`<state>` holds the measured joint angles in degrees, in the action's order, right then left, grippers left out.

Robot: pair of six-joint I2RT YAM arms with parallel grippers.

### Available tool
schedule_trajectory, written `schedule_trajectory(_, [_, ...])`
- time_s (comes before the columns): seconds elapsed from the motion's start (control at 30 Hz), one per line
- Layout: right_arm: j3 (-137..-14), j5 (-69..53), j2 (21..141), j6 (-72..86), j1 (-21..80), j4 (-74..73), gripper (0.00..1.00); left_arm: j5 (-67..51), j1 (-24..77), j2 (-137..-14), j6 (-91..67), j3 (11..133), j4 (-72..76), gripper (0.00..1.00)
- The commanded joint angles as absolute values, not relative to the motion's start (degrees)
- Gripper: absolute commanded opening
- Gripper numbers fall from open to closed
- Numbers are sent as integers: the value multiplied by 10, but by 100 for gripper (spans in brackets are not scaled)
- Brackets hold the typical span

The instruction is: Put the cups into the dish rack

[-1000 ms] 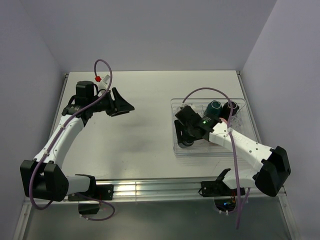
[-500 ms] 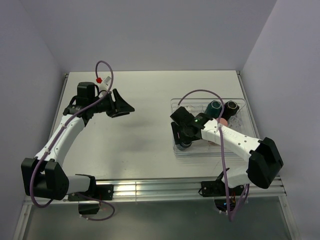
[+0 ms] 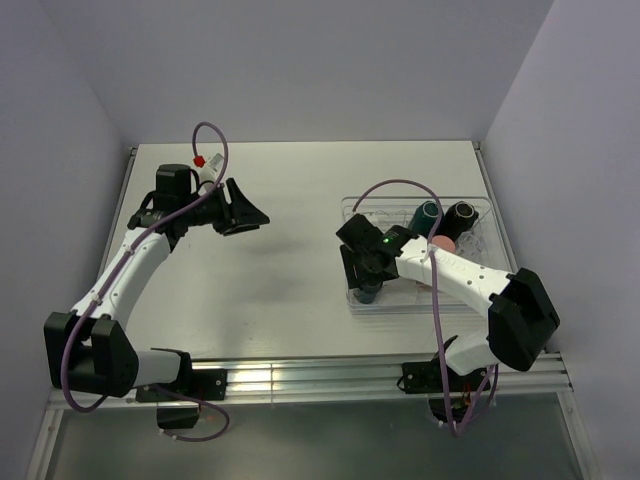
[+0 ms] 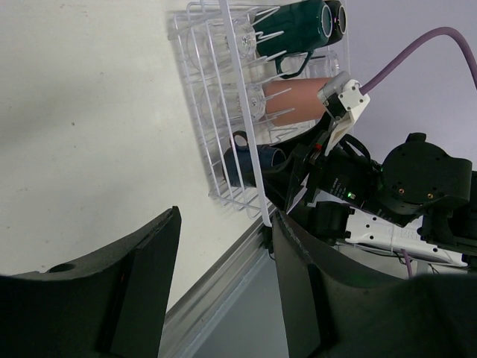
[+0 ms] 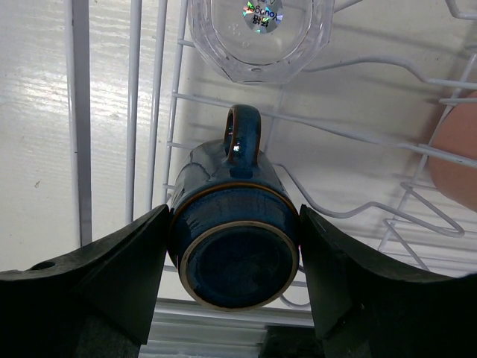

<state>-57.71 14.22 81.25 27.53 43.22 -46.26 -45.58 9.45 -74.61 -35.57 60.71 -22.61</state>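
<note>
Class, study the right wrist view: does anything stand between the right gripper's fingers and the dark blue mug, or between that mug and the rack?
Nothing visible does. The right gripper has the blue mug directly between its fingers, which touch its sides. The mug is inside the rack, with wires behind it.

This is a robotics lab test cell, not a kitchen. Bare pale lavender walls (image 3: 300,70) box in a plain white surface (image 3: 290,260) on three sides in the top view. A ribbed aluminium rail (image 3: 300,375) runs along the lower edge of the frame. Bolted by it are two white-and-black robot arms, the left arm (image 3: 130,270) and the right arm (image 3: 470,285). Loose purple cables (image 3: 215,150) loop from their wrists, and a green status light (image 3: 387,240) glows at centre right. The only household things are a wire dish rack (image 3: 400,303) at right and the cups (image 3: 428,213) in it, among them a dark blue mug (image 5: 232,246).
</note>
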Motion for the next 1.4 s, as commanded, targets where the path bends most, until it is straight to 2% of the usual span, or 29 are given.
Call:
schedule_trajectory(0.0, [-582,156,826,277,437,-455,23,-460,93,-746,-341,604,-221,58])
schedule_trajectory(0.03, [-582,157,828,278,437,-456,29,-459,93,-747,-341,604,-221,58])
schedule_trajectory(0.1, [-583,158,829,278,437,-456,34,-459,93,-747,-341,604,-220,58])
schedule_trajectory(0.33, [-586,163,826,279,439,-456,60,-457,93,-747,-339,603,-222,58])
schedule_trajectory(0.73, [-596,167,817,278,442,-461,74,-458,93,-747,-337,604,-226,59])
schedule_trajectory(1.37, [-612,179,801,280,449,-475,79,-455,93,-748,-334,606,-230,59])
